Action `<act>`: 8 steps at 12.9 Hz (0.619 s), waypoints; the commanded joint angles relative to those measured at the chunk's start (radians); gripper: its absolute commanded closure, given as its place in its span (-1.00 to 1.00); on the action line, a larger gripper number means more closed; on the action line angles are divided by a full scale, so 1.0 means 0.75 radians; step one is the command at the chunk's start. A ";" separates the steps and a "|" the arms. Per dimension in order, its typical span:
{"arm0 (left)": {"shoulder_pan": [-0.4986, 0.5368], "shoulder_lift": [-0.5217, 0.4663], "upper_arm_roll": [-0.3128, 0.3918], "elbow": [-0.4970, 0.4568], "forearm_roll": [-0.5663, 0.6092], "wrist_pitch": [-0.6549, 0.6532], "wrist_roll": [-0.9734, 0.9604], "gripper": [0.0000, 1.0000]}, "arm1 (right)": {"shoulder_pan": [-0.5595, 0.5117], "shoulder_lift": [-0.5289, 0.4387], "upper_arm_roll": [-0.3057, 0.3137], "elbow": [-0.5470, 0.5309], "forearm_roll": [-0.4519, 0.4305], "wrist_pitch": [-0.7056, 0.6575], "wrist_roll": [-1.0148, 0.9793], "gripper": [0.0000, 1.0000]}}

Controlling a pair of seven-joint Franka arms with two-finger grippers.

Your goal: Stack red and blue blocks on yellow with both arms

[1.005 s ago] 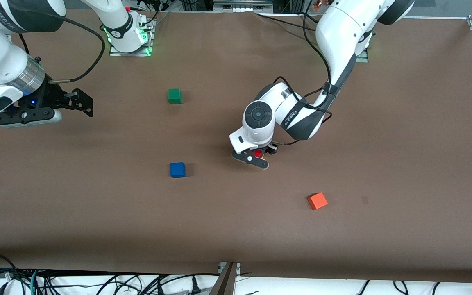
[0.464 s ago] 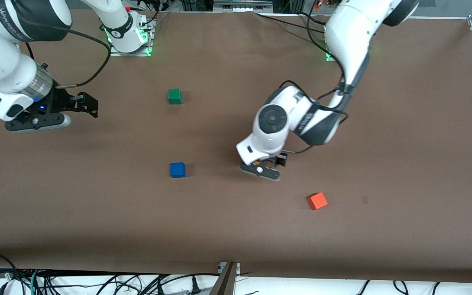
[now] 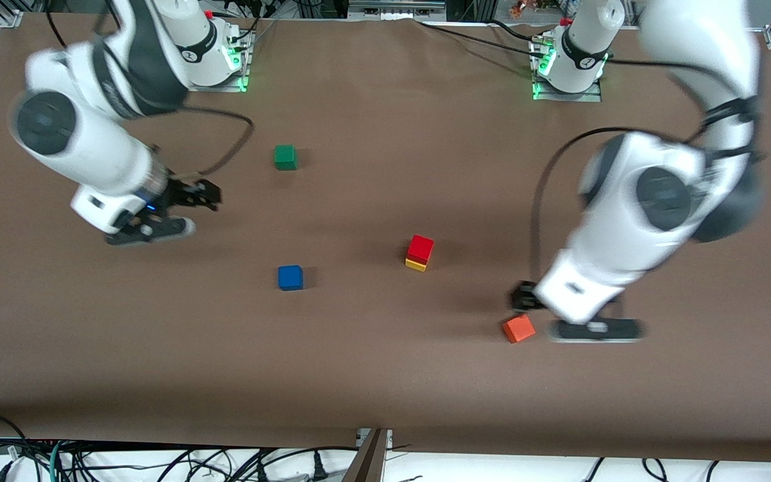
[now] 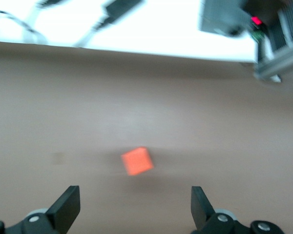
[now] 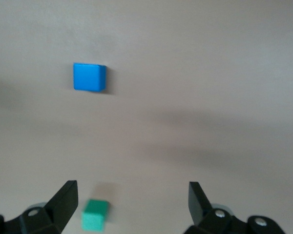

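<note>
Brown matting covers the whole table (image 3: 385,375), with a tangle of cables along its edge nearest the front camera. Two white Franka arms reach out from lit bases at the top of the front view. The left arm (image 3: 653,201) bends down over the table's left-arm end, and the left gripper (image 3: 583,321) hangs over bare mat just beside the orange cube (image 3: 519,328); in the left wrist view its fingers (image 4: 68,207) stand wide apart with nothing between them, the orange cube (image 4: 136,161) lying on the mat out ahead of them. The right arm (image 3: 84,140) leans over the right-arm end, and the right gripper (image 3: 185,207) hovers above bare mat, well apart from every cube; the right wrist view shows its fingers (image 5: 63,197) spread and empty, with the blue block (image 5: 89,77) and the green cube (image 5: 95,215) on the mat below. Near the middle of the table the red block (image 3: 420,248) sits on top of the yellow block (image 3: 415,265), touching it and roughly square with it. The blue block (image 3: 290,277) rests alone on the mat, toward the right arm's end from that stack. The green cube (image 3: 285,157) lies farther from the front camera than the blue block.
</note>
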 commanded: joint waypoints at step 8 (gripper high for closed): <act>0.306 -0.162 -0.021 -0.028 -0.031 -0.459 0.250 -1.00 | 0.102 0.523 -0.005 0.144 0.137 0.532 0.191 -0.99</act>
